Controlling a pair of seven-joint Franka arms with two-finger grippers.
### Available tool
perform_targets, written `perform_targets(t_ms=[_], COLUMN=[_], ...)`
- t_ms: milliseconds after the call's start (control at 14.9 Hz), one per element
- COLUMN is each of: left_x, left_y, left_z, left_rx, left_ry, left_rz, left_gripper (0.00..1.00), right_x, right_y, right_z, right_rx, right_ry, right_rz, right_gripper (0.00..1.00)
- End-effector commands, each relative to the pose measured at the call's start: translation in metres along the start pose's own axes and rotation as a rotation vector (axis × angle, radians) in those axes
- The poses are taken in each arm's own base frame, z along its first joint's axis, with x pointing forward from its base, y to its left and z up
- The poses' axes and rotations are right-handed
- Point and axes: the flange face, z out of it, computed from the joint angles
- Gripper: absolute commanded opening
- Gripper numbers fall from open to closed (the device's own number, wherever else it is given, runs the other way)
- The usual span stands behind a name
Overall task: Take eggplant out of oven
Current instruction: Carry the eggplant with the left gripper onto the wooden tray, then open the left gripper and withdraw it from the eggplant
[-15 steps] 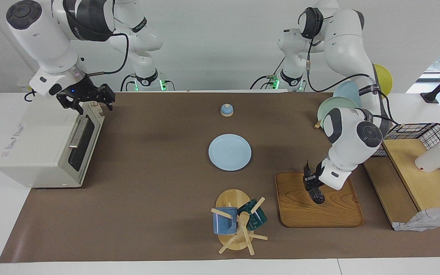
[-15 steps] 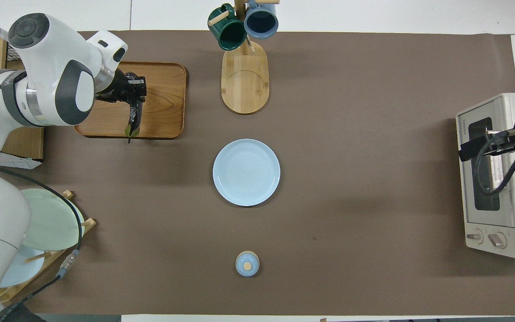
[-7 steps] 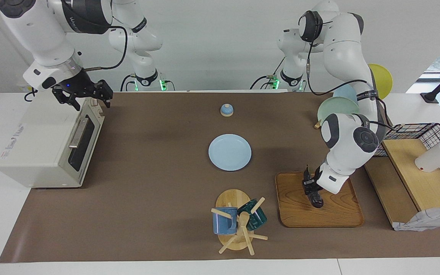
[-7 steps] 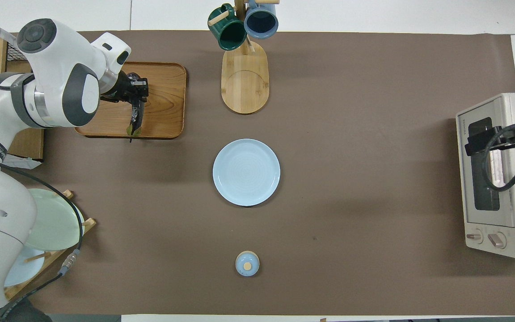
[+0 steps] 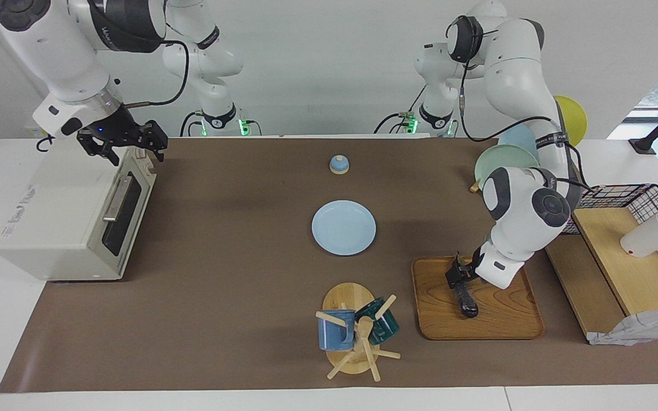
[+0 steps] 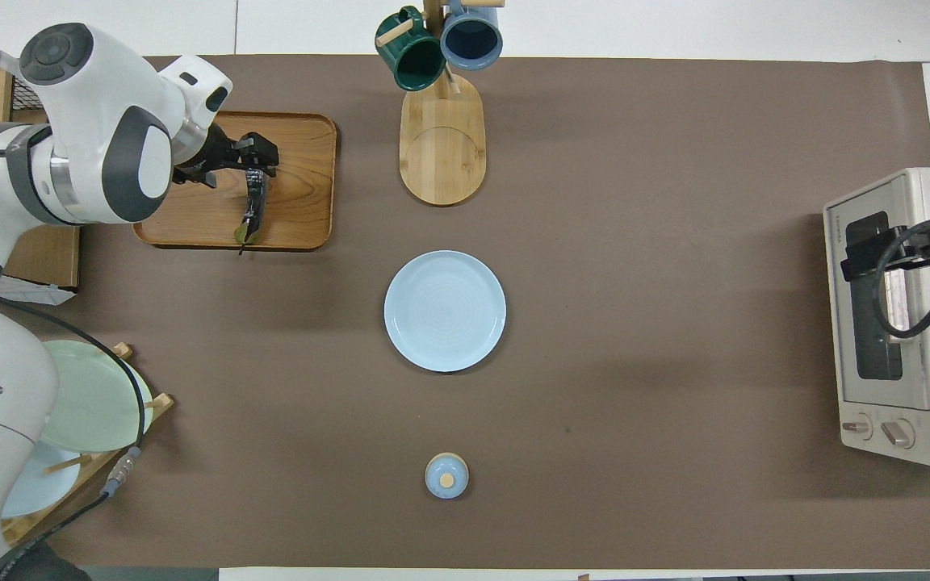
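The dark eggplant (image 5: 465,299) lies on the wooden tray (image 5: 506,325) at the left arm's end of the table, outside the oven. In the overhead view the eggplant (image 6: 253,206) points its green stem end toward the robots. My left gripper (image 5: 456,277) is low over the tray, right at one end of the eggplant. The cream-white oven (image 5: 55,228) stands at the right arm's end with its door (image 5: 123,208) shut. My right gripper (image 5: 126,149) is open and empty, just above the oven's top edge by the door.
A light blue plate (image 5: 343,227) lies mid-table. A small blue lidded pot (image 5: 338,164) sits nearer to the robots. A mug tree (image 5: 357,334) with two mugs stands beside the tray. A plate rack (image 5: 506,160) and a wooden shelf with a wire basket (image 5: 626,197) stand beside the left arm.
My left gripper has brought the eggplant down from a tilted hang to lying on the tray. My right gripper has lifted slightly off the oven's door edge.
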Motion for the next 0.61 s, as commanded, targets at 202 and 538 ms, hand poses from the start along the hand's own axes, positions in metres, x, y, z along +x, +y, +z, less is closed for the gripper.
perform_targets(t_ms=[202, 538], left_x=[-0.038, -0.09], left_y=[-0.021, -0.031], left_z=[-0.126, -0.214], left_rx=[0.01, 0.052], left_ry=[-0.004, -0.033], left_rz=[-0.016, 0.001], left_gripper=[1.0, 1.0], right_x=[0.005, 0.006], right_y=[0.002, 0.002], right_z=[-0.007, -0.007], right_rx=[0.011, 0.01], right_ry=[0.03, 0.035], right_rz=[0.021, 0.021], right_gripper=[1.0, 1.0])
